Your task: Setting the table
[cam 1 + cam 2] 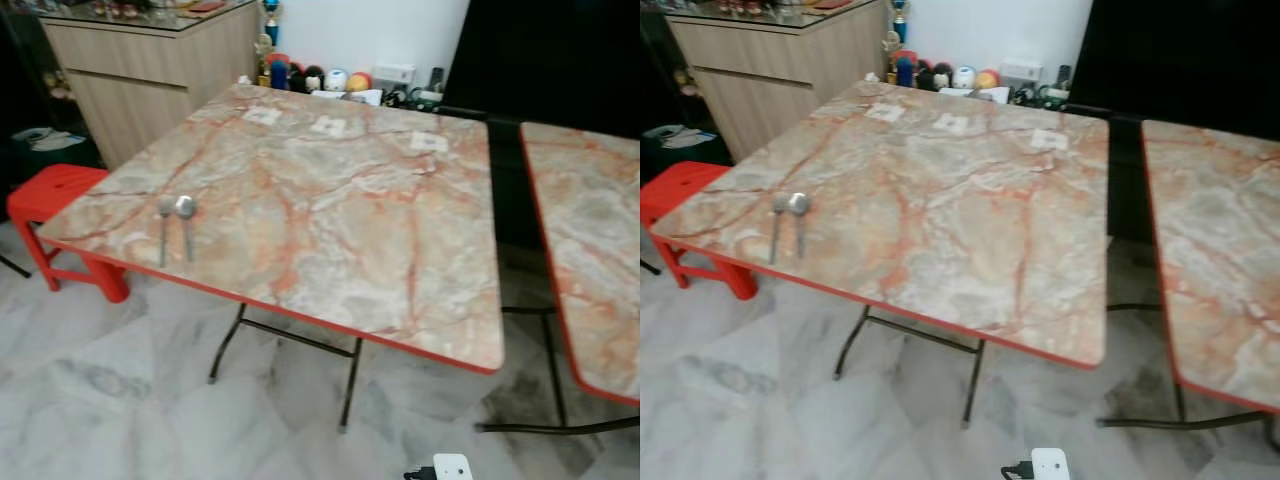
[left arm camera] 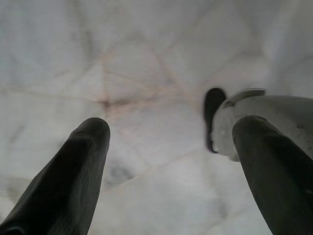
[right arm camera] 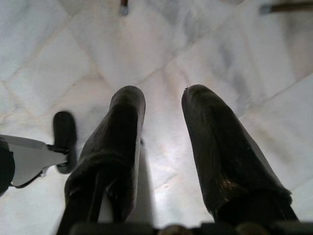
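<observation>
I stand a little back from the table [image 1: 330,190], looking down at its marbled top with the red edge. A fork and a spoon lie side by side near its front left corner, heads away from me, handles toward the edge, just apart from each other. A second table [image 1: 590,250] of the same pattern stands to the right, with a dark gap between the two. A red stool [image 1: 55,200] sits by the left corner, and small toys and a socket strip line the far wall behind the table.

My arms hang at my sides. My left claw [image 2: 166,166] points at the pale floor tiles with its fingers wide apart and nothing between them. My right claw [image 3: 164,147] also points at the floor, fingers parted by a narrow gap, empty too. Part of my foot [image 2: 254,117] shows beside each.

As I judge it, one place is begun with the fork and spoon, and the rest of the table waits. Since I hold nothing, the step in hand is to fetch or approach. To do it well I should walk to the near edge squarely, keeping clear of the stool and the thin black table legs [image 1: 350,375], which my feet could catch. If I adjust the fork and spoon, I should come down from above the handles and pinch one at a time, as they lie flat on a smooth top and will slide easily.
</observation>
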Motion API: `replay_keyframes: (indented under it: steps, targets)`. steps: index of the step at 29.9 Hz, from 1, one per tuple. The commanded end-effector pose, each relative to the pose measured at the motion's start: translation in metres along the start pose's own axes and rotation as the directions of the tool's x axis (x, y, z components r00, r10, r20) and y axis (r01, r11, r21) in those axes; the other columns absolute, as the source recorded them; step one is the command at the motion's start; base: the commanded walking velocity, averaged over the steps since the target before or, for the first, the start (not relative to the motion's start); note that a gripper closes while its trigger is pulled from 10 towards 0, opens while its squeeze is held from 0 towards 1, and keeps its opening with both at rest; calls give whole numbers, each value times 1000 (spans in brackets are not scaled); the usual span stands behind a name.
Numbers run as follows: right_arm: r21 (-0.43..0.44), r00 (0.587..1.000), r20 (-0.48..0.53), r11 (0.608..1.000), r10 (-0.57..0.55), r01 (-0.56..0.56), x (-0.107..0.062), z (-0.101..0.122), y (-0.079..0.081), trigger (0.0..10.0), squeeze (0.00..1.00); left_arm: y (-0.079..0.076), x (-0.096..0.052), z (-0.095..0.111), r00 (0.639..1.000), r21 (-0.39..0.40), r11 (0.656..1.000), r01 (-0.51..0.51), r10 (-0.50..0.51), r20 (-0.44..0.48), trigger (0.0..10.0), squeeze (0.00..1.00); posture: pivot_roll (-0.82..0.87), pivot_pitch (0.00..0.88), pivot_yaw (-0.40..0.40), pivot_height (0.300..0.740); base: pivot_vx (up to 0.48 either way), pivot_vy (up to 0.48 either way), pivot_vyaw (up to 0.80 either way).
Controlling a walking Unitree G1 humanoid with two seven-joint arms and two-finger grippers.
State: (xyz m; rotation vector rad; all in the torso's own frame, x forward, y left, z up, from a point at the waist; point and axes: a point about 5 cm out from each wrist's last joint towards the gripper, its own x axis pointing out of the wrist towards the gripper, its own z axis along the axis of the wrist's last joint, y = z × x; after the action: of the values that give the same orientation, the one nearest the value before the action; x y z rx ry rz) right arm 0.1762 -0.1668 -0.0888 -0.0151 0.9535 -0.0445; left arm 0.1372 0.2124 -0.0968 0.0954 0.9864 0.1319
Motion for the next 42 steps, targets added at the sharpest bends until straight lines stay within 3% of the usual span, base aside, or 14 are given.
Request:
replay_keyframes:
  steps: [1, 22, 27, 31, 34, 42]
  targets:
    - [9, 999, -26, 1000, -19, 19, -1, -7, -7, 10000, 0, -2, -1, -6, 999, -4, 1000, 4, -4, -33, 10000, 0, 40, 68, -9, 740, 0, 412, 0]
    - [9, 1000, -21, 1000, -16, 16, -1, -6, -6, 10000, 0, 1, 0, -2, 1000, -7, 1000, 1, -1, -16, 10000, 0, 39, 34, -4, 740, 0, 412, 0]
    - [9, 1000, -19, 1000, -15, 16, -1, -6, -5, 10000, 0, 7, -2, -8, 1000, -10, 1000, -4, 3, -31, 10000, 0, 38, 27, -3, 740, 0, 410, 0]
    - [7, 1000, -16, 1000, -14, 14, -1, -5, -5, 10000, 0, 25, -8, -23, 998, -18, 1000, -23, 22, -63, 10000, 0, 40, 27, -4, 740, 0, 411, 0]
    - [6, 1000, -16, 1000, -13, 13, -1, -5, -4, 10000, 0, 29, -10, -28, 997, -20, 999, -29, 28, -75, 10000, 0, 41, 30, -4, 740, 0, 411, 0]
    - [12, 1000, -14, 1000, -11, 11, -1, -5, -4, 10000, 0, 26, -11, -33, 996, -21, 999, -28, 26, -90, 10000, 0, 43, 45, -6, 740, 0, 384, 0]
